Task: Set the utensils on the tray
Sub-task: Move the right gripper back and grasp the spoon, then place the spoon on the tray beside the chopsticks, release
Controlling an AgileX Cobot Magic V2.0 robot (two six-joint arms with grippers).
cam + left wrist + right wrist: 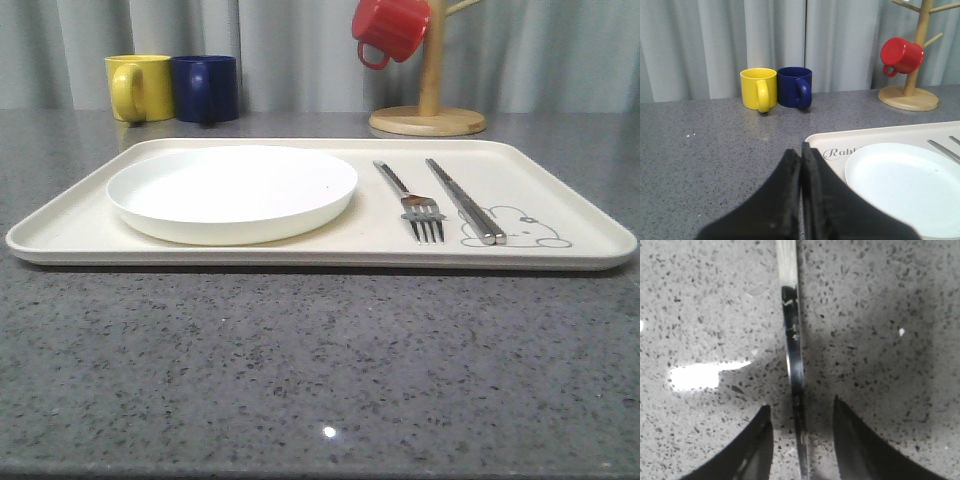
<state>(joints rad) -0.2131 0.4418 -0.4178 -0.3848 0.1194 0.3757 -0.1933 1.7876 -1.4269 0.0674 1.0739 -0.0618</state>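
It looks like a kitchen or dining spot made for testing. A speckled grey stone counter [300, 370] fills the lower frame. At the top, a plain grey curtain [290, 50] hangs behind mugs [170, 88] and a wooden mug tree [428, 100].

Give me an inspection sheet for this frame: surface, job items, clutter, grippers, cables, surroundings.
Surface: grey speckled stone countertop, glare spots.
Job items: shiny four-tined metal fork and pair of slim metal chopsticks lie side by side on the cream rectangular rabbit tray; a slim shiny metal handle lies on the countertop.
Clutter: round white plate on the tray; yellow mug, dark blue mug, red mug hanging on a wooden mug tree.
Grippers: left gripper fingers shut, empty; right gripper open, fingers straddling the handle.
Cables: nothing seen.
Surroundings: grey curtain.
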